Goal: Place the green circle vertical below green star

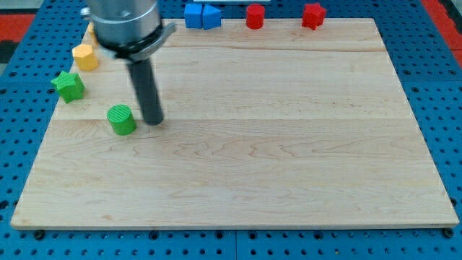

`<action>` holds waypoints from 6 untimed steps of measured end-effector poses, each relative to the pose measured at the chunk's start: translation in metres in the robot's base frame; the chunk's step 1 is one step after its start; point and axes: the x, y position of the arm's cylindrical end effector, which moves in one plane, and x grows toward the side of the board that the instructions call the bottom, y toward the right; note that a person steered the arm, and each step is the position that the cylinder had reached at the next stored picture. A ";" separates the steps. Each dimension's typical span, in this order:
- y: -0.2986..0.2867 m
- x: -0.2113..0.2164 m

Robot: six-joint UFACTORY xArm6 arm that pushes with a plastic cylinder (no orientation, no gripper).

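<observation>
The big wooden board (238, 144) lies on a blue table with holes (14, 130). My tip (152, 121) is at the end of the dark rod. It holds nothing. It rests on the board just to the right of the green circle (121, 119), very close, maybe touching. The green star (68, 86) sits farther back and to the left of the circle. A yellow block (85, 56) is behind the star. Far off are two blue blocks (201, 15), a red round block (255, 16) and a red star (313, 15).
</observation>
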 end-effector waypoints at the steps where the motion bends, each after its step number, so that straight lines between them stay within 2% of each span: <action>1: -0.029 0.007; 3: 0.002 -0.015; 6: -0.029 -0.021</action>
